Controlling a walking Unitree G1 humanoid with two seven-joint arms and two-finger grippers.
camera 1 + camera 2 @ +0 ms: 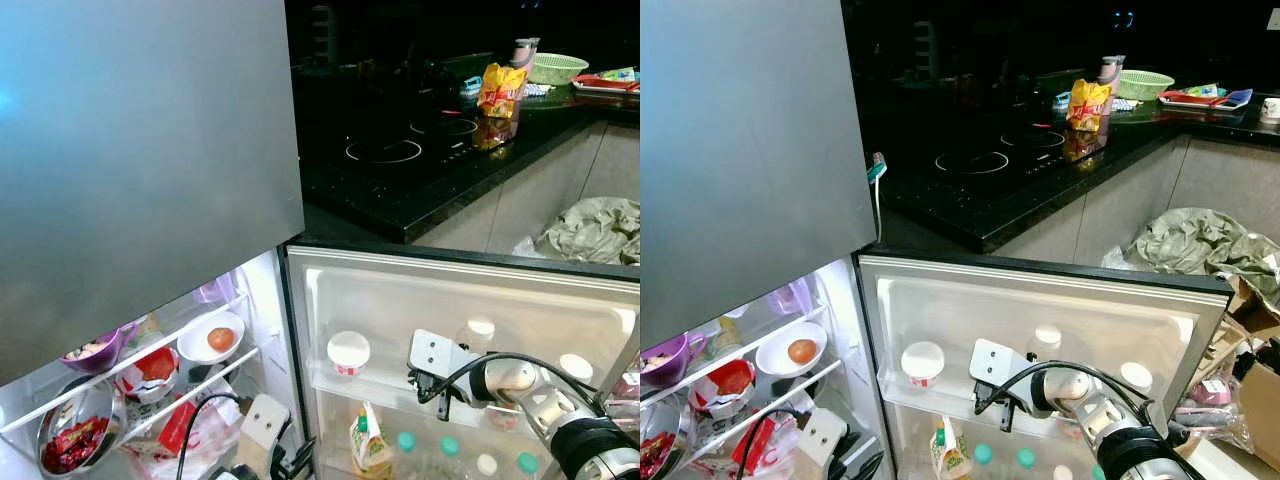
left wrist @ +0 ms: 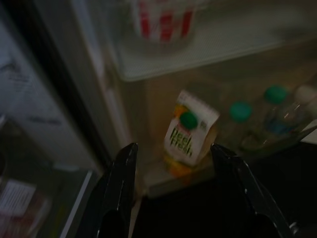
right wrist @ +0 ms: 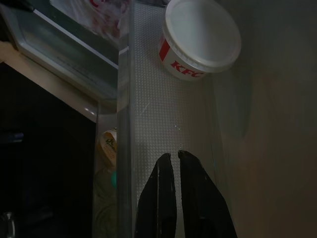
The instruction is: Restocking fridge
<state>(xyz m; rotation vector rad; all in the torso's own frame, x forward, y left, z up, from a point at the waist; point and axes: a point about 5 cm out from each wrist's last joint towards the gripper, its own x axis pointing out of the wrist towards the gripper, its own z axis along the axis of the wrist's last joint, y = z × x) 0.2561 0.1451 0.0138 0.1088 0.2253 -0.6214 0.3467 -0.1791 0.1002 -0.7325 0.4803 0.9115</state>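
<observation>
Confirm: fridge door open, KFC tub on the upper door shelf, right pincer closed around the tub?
Not quite. The right pincer is not around the KFC tub; its fingers are nearly together on nothing, over the upper door shelf, with the tub apart, further along it. The right wrist view shows this. The fridge door is open, and the tub stands on that shelf.

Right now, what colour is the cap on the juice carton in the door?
Green cap, clearest in the left wrist view.

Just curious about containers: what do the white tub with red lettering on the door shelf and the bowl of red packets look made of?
The white tub with red lettering looks like matte paperboard with a plastic lid. The round bowl holding red packets looks like polished metal: it gleams.
</observation>
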